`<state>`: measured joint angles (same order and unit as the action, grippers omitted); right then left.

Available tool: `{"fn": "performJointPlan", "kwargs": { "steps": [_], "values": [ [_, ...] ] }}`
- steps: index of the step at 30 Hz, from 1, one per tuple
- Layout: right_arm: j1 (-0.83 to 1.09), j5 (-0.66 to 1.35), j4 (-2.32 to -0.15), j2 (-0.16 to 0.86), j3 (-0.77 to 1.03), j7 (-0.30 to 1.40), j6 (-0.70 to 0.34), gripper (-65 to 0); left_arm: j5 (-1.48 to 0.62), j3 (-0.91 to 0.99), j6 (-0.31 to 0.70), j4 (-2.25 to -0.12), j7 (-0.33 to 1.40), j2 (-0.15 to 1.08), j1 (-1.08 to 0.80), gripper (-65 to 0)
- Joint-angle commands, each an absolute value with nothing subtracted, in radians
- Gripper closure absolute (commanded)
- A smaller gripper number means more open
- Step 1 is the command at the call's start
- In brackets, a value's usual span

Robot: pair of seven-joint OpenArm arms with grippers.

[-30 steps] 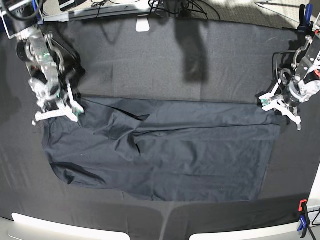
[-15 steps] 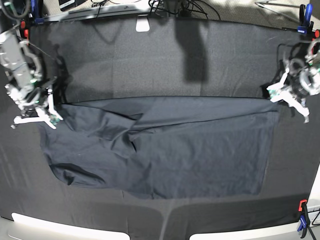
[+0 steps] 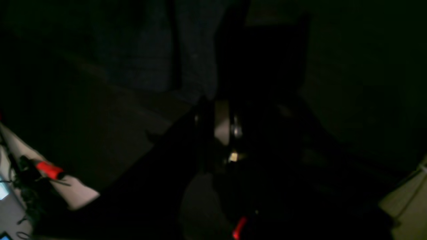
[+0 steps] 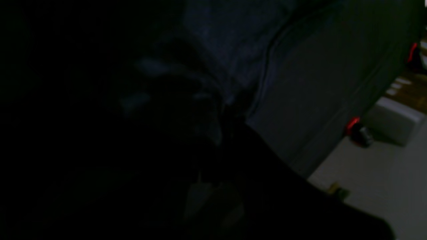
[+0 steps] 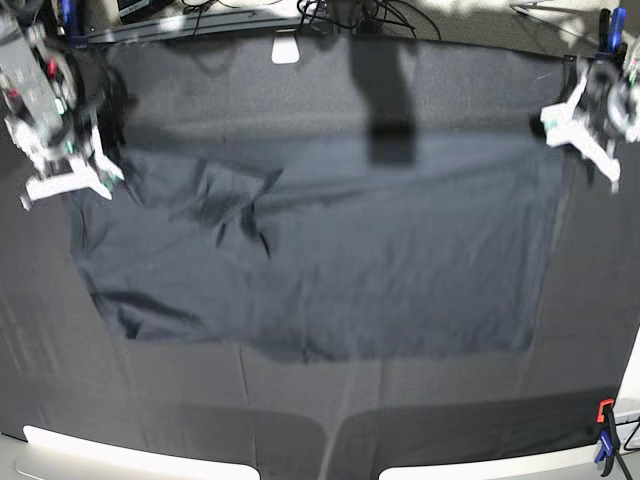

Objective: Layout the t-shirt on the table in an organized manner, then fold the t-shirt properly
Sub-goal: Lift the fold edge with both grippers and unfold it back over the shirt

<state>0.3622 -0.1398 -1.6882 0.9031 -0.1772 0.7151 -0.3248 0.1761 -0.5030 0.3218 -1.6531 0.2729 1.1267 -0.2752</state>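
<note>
Since the earlier frames both arms have drawn back toward the far side of the counter (image 5: pixel 300 90), and the t-shirt's (image 5: pixel 330 250) far edge has gone with them, so the cloth now lies farther back, about as wide as before. The right gripper (image 5: pixel 75 180), at the base view's left, has its fingers clenched on the shirt's far corner there. The left gripper (image 5: pixel 565 125), at that view's right, is clenched on the opposite far corner. Between the two sets of fingers the far edge runs nearly straight. Creases bunch just inward of the right fingers; the rest lies fairly flat, its near edge well short of the counter's front. An orange clamp (image 5: pixel 606 412) sits at the near corner. Both wrist views are too dark to read.
</note>
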Motion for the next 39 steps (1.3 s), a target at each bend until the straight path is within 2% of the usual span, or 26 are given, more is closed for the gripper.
{"fn": "performJointPlan", "kwargs": {
  "steps": [1, 12, 24, 29, 30, 31, 33, 35, 39],
  "values": [
    [0.387, -0.163, -1.714, 0.931, -0.132, 0.735, -0.314, 0.0, 0.181, -0.492, 0.314, -1.671, 0.291, 1.167, -0.29, 0.0],
    [0.73, -0.164, -1.848, 0.923, 0.149, 0.729, -0.34, 0.0, 0.181, -0.492, 0.315, -1.769, 0.314, 1.203, -0.43, 0.0],
    [0.768, -0.149, -1.848, 0.908, 0.181, 0.724, -0.342, 0.0, 0.181, -0.492, 0.315, -1.769, 0.331, 1.206, -0.43, 0.0],
    [0.767, -0.149, -1.848, 0.909, 0.181, 0.799, -0.342, 0.0, 0.181, -0.492, 0.315, -1.769, 0.428, 1.206, -0.429, 0.0],
    [0.767, -0.149, -1.848, 0.909, 0.181, 0.819, -0.344, 0.0, 0.181, -0.492, 0.315, -1.769, 0.447, 1.206, -0.43, -1.7],
    [0.767, -0.149, -1.848, 0.909, 0.181, 0.836, -0.352, -1.3, 0.181, -0.492, 0.315, -1.769, 0.458, 1.206, -0.43, -10.1],
    [0.767, -0.139, -1.848, 0.909, 0.181, 0.872, -0.374, -11.1, 0.18, -0.492, 0.316, -1.769, 0.468, 1.206, -0.43, -24.8],
    [0.768, -0.102, -1.848, 0.912, 0.182, 0.908, -0.393, -19.1, 0.18, -0.492, 0.352, -1.769, 0.472, 1.206, -0.43, -26.7],
    [0.768, -0.066, -1.849, 0.914, 0.183, 0.926, -0.428, -20.8, 0.114, -0.492, 0.417, -1.793, 0.525, 1.216, -0.43, -26.7]
  ]
}}
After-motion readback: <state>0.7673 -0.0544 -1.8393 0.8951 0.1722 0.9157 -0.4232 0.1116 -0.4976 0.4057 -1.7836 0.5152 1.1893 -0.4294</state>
